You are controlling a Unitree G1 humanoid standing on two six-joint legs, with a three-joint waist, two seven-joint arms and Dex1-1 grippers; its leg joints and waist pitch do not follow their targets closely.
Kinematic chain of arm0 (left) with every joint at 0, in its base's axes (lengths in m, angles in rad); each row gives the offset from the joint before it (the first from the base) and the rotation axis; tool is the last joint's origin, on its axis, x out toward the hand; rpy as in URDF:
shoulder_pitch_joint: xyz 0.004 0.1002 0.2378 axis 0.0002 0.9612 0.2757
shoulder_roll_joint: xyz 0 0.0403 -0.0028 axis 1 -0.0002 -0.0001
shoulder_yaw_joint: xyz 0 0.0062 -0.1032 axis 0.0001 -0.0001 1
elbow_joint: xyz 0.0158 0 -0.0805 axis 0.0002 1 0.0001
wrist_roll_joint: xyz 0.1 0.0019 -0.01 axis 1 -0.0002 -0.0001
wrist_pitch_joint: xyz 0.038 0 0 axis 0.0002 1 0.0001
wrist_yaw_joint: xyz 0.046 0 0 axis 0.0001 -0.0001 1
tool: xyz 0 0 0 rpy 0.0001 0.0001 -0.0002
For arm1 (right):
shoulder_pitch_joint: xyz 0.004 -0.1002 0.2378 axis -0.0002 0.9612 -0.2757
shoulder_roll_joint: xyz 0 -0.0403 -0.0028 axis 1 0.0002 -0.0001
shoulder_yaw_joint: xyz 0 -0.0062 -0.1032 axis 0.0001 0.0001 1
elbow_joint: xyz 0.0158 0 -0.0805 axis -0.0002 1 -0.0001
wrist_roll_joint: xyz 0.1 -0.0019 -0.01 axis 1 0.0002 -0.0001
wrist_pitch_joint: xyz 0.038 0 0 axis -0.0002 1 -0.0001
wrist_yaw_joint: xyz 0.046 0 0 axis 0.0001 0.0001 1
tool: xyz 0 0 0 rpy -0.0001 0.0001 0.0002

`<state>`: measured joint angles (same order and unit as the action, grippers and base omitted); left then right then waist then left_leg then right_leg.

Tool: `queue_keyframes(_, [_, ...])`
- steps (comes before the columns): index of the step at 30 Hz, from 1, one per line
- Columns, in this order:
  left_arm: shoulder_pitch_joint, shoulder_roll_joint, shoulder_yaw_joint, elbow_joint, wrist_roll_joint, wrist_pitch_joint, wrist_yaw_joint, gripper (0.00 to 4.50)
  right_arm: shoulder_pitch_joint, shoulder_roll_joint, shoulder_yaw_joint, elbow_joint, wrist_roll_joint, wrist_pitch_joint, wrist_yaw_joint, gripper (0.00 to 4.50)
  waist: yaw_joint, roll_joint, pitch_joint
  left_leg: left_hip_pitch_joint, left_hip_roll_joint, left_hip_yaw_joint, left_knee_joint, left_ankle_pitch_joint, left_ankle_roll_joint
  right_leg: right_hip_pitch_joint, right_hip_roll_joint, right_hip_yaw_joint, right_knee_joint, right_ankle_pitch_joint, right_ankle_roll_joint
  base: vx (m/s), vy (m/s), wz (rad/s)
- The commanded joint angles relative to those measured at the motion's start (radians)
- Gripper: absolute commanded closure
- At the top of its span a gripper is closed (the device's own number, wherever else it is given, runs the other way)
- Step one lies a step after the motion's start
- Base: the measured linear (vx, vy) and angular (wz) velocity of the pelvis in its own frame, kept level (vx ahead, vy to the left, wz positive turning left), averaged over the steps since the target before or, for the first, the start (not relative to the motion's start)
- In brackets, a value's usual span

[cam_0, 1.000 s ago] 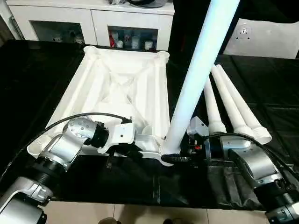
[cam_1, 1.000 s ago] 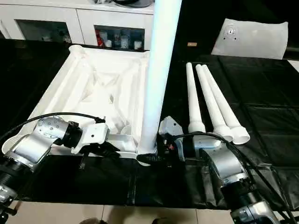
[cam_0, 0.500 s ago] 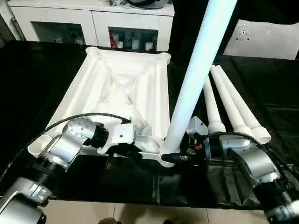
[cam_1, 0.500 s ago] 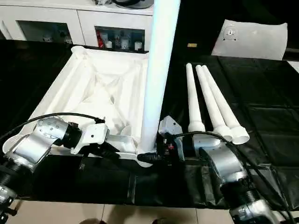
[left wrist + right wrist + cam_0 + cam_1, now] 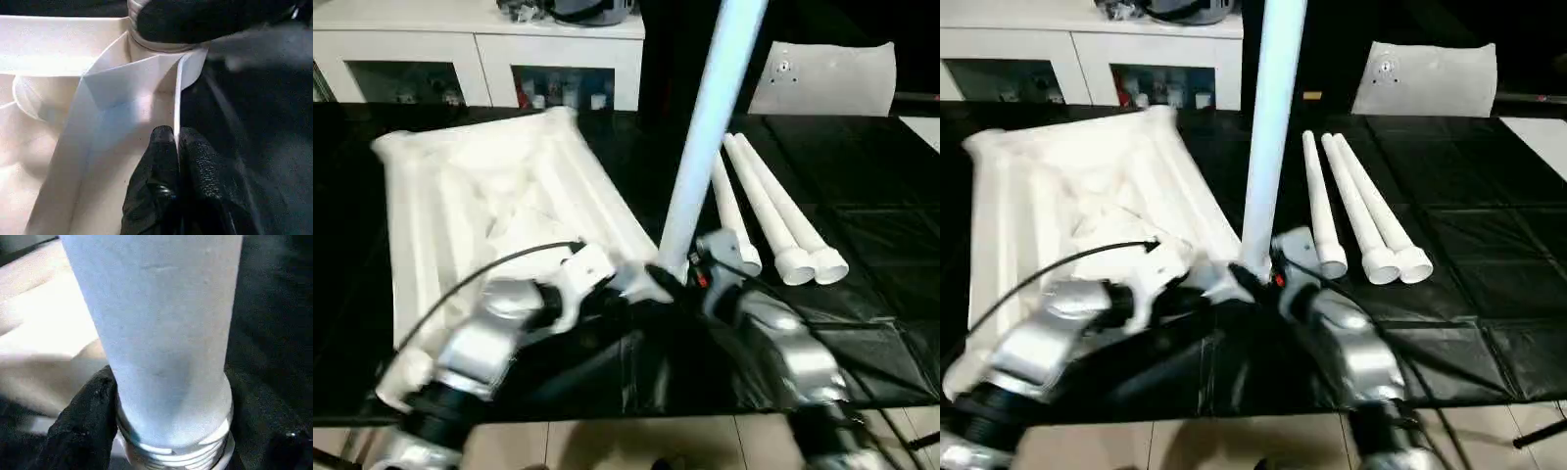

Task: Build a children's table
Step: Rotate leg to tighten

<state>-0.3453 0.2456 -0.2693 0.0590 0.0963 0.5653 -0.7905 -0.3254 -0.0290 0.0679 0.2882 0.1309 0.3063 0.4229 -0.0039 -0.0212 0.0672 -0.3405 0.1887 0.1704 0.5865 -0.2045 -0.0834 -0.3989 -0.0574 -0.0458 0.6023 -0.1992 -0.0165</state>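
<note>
Table top [image 5: 480, 211] lying upside down on the black counter [image 5: 862, 186], ribbed underside facing up, turned at an angle to the counter's near edge. One leg [image 5: 705, 137] standing upright at the top's near right corner socket [image 5: 161, 44], threaded base visible in the right wrist view. Three more legs [image 5: 773, 211] lying side by side on the counter, just right of the upright leg, wide ends toward the robot.

Left pincer [image 5: 177, 161] closed narrow, clamped on the thin edge wall of the table top near the socket corner. Right pincer [image 5: 171, 431] set wide around the base of the upright leg, one black finger [image 5: 88, 421] pressed against its side.

White cabinets [image 5: 480, 59] with glass doors standing behind the counter; flat white panel [image 5: 822, 78] at the far right.
</note>
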Motion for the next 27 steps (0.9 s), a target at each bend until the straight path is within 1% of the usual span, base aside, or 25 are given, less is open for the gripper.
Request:
queue_keyframes(1, [-0.035,-0.093,-0.062,-0.004,-0.006,0.012,0.075,4.5,-0.012,0.099,0.108,0.084,-0.004,0.06,-0.031,1.72,-0.005,0.004,-0.028,0.0,0.028,-0.027,-0.083,-0.37,0.0,0.016,-0.072,0.035,-0.124,-0.637,-0.057,0.0,0.0,0.0])
queue_keyframes(2, [-0.038,-0.095,-0.064,-0.001,-0.003,0.013,0.078,4.5,-0.016,0.103,0.106,0.089,-0.005,0.059,-0.035,1.72,-0.008,0.004,-0.029,-0.001,0.028,-0.027,-0.083,-0.371,0.0,0.017,-0.07,0.034,-0.123,-0.623,-0.056,0.0,0.0,0.0])
queue_keyframes(3, [-0.052,-0.102,-0.066,0.004,0.007,0.022,0.089,4.5,-0.028,0.117,0.097,0.1,0.005,0.049,-0.035,1.72,-0.008,0.004,-0.034,-0.002,0.027,-0.026,-0.084,-0.364,0.005,0.019,-0.07,0.035,-0.122,-0.589,-0.058,0.0,0.0,0.0])
queue_keyframes(4, [-0.061,-0.095,-0.067,0.01,0.01,0.021,0.086,4.5,-0.03,0.12,0.092,0.098,0.012,0.042,-0.03,1.37,-0.009,0.004,-0.036,-0.002,0.028,-0.025,-0.084,-0.36,0.008,0.018,-0.07,0.037,-0.121,-0.569,-0.062,0.0,0.0,0.0])
queue_keyframes(6, [-0.068,-0.074,-0.069,0.016,0.021,0.016,0.078,4.5,-0.028,0.116,0.087,0.089,0.008,0.043,-0.028,1.02,-0.007,0.008,-0.036,-0.009,0.033,-0.022,-0.086,-0.329,0.018,0.019,-0.069,0.042,-0.112,-0.472,-0.092,0.0,0.0,0.0])
queue_keyframes(8, [-0.068,-0.061,-0.071,0.018,0.03,0.013,0.075,4.5,-0.024,0.112,0.084,0.084,0.001,0.037,-0.025,0.96,-0.008,0.008,-0.036,-0.011,0.034,-0.021,-0.088,-0.33,0.017,0.022,-0.069,0.043,-0.107,-0.438,-0.109,0.0,0.0,0.0])
queue_keyframes(9, [-0.067,-0.045,-0.069,0.023,0.036,0.01,0.069,4.5,-0.019,0.105,0.078,0.079,-0.003,0.029,-0.021,0.76,-0.007,0.008,-0.039,-0.011,0.034,-0.02,-0.088,-0.326,0.017,0.024,-0.07,0.044,-0.106,-0.425,-0.116,0.0,0.0,0.0])
queue_keyframes(10, [-0.067,-0.025,-0.065,0.033,0.041,-0.003,0.059,4.5,-0.01,0.09,0.073,0.069,-0.007,0.013,-0.011,0.76,-0.006,0.008,-0.039,-0.011,0.034,-0.02,-0.087,-0.321,0.017,0.024,-0.071,0.045,-0.106,-0.418,-0.119,0.0,0.0,0.0])
queue_keyframes(11, [-0.067,-0.009,-0.059,0.043,0.042,-0.016,0.051,4.5,-0.002,0.075,0.066,0.06,-0.009,-0.002,-0.006,0.63,-0.004,0.008,-0.04,-0.012,0.034,-0.018,-0.087,-0.311,0.02,0.025,-0.071,0.047,-0.105,-0.399,-0.124,0.0,0.0,0.0])
queue_keyframes(12, [-0.067,0.017,-0.05,0.056,0.038,-0.042,0.029,4.5,0.014,0.045,0.056,0.035,-0.003,-0.026,0.02,0.54,-0.002,0.006,-0.041,-0.014,0.033,-0.016,-0.086,-0.298,0.026,0.027,-0.071,0.048,-0.104,-0.385,-0.127,0.0,0.0,0.0])
queue_keyframes(13, [-0.067,0.029,-0.048,0.061,0.034,-0.057,0.017,4.5,0.02,0.026,0.056,0.024,-0.005,-0.044,0.032,0.49,-0.001,0.007,-0.042,-0.013,0.034,-0.016,-0.085,-0.293,0.026,0.028,-0.072,0.049,-0.101,-0.375,-0.132,0.0,0.0,0.0])
queue_keyframes(14, [-0.067,0.047,-0.043,0.069,0.029,-0.071,0.002,4.5,0.03,-0.005,0.054,0.002,-0.001,-0.063,0.063,0.41,0.001,0.006,-0.042,-0.015,0.036,-0.016,-0.086,-0.281,0.031,0.031,-0.072,0.048,-0.101,-0.366,-0.133,0.0,0.0,0.0])
queue_keyframes(15, [-0.068,0.065,-0.042,0.078,0.026,-0.091,-0.017,4.5,0.04,-0.03,0.048,-0.023,0.013,-0.071,0.103,0.3,0.006,0.005,-0.045,-0.015,0.036,-0.014,-0.083,-0.265,0.039,0.033,-0.071,0.049,-0.098,-0.34,-0.137,0.0,0.0,0.0])
queue_keyframes(16, [-0.069,0.07,-0.042,0.08,0.025,-0.096,-0.023,4.5,0.042,-0.036,0.045,-0.029,0.019,-0.072,0.117,0.17,0.007,0.006,-0.045,-0.013,0.038,-0.013,-0.082,-0.259,0.042,0.031,-0.071,0.05,-0.096,-0.327,-0.146,0.0,0.0,0.0])
queue_keyframes(17, [-0.067,0.083,-0.048,0.083,0.023,-0.119,-0.045,4.5,0.045,-0.051,0.042,-0.041,0.023,-0.076,0.135,0.1,0.006,0.006,-0.047,-0.017,0.037,-0.011,-0.082,-0.235,0.044,0.034,-0.07,0.05,-0.091,-0.292,-0.163,0.0,0.0,0.0])
queue_keyframes(18, [-0.059,0.114,-0.056,0.09,0.012,-0.167,-0.098,4.5,0.049,-0.095,0.035,-0.062,0.027,-0.09,0.18,0.05,0.01,0.006,-0.048,-0.019,0.036,-0.011,-0.082,-0.215,0.047,0.038,-0.071,0.048,-0.09,-0.276,-0.169,0.0,0.0,0.0])
queue_keyframes(19, [-0.056,0.128,-0.059,0.095,0.007,-0.186,-0.121,4.5,0.05,-0.116,0.033,-0.069,0.028,-0.097,0.201,0.02,0.011,0.005,-0.051,-0.019,0.035,-0.01,-0.079,-0.199,0.052,0.041,-0.071,0.049,-0.089,-0.258,-0.171,0.0,0.0,0.0])
queue_keyframes(20, [-0.053,0.144,-0.06,0.101,-0.001,-0.203,-0.149,4.5,0.05,-0.147,0.031,-0.074,0.024,-0.115,0.229,0.02,0.014,0.004,-0.054,-0.02,0.035,-0.009,-0.076,-0.159,0.062,0.045,-0.071,0.048,-0.082,-0.205,-0.181,0.0,0.0,0.0])
queue_keyframes(21, [-0.054,0.158,-0.064,0.109,-0.006,-0.226,-0.169,4.5,0.05,-0.171,0.029,-0.079,0.029,-0.122,0.263,0.02,0.013,0.006,-0.056,-0.018,0.036,-0.006,-0.073,-0.121,0.07,0.045,-0.07,0.049,-0.073,-0.137,-0.202,0.0,0.0,0.0])
queue_keyframes(22, [-0.055,0.171,-0.07,0.12,-0.015,-0.265,-0.198,4.5,0.051,-0.196,0.028,-0.085,0.04,-0.13,0.308,0.02,0.014,0.003,-0.057,-0.019,0.035,-0.005,-0.071,-0.107,0.079,0.046,-0.068,0.047,-0.072,-0.109,-0.212,0.0,0.0,0.0])
queue_keyframes(23, [-0.056,0.181,-0.075,0.13,-0.022,-0.297,-0.219,4.5,0.052,-0.212,0.028,-0.089,0.049,-0.136,0.341,0.02,0.015,0.005,-0.058,-0.02,0.036,-0.005,-0.069,-0.081,0.093,0.05,-0.069,0.048,-0.064,-0.056,-0.228,0.0,0.0,0.0])
queue_keyframes(24, [-0.058,0.19,-0.077,0.141,-0.038,-0.315,-0.254,4.5,0.053,-0.24,0.031,-0.095,0.063,-0.132,0.392,0.02,0.015,0.0,-0.058,-0.02,0.035,-0.003,-0.068,-0.072,0.101,0.05,-0.067,0.047,-0.063,-0.036,-0.236,0.0,0.0,0.0])
queue_keyframes(25, [-0.061,0.199,-0.081,0.153,-0.053,-0.333,-0.286,4.5,0.052,-0.266,0.038,-0.099,0.074,-0.128,0.436,0.02,0.016,0.002,-0.06,-0.019,0.037,-0.003,-0.066,-0.053,0.122,0.054,-0.069,0.046,-0.056,0.012,-0.256,0.0,0.0,0.0])
queue_keyframes(26, [-0.062,0.203,-0.084,0.156,-0.054,-0.34,-0.296,4.5,0.052,-0.273,0.041,-0.101,0.076,-0.127,0.45,0.02,0.017,0.002,-0.059,-0.017,0.037,-0.003,-0.065,-0.05,0.127,0.052,-0.069,0.046,-0.055,0.018,-0.261,0.0,0.0,0.0])
queue_keyframes(27, [-0.069,0.223,-0.098,0.171,-0.059,-0.376,-0.344,4.5,0.052,-0.308,0.06,-0.105,0.083,-0.124,0.516,0.02,0.019,0.001,-0.059,-0.016,0.037,-0.002,-0.064,-0.052,0.137,0.053,-0.07,0.045,-0.055,0.012,-0.266,0.0,0.0,0.0])
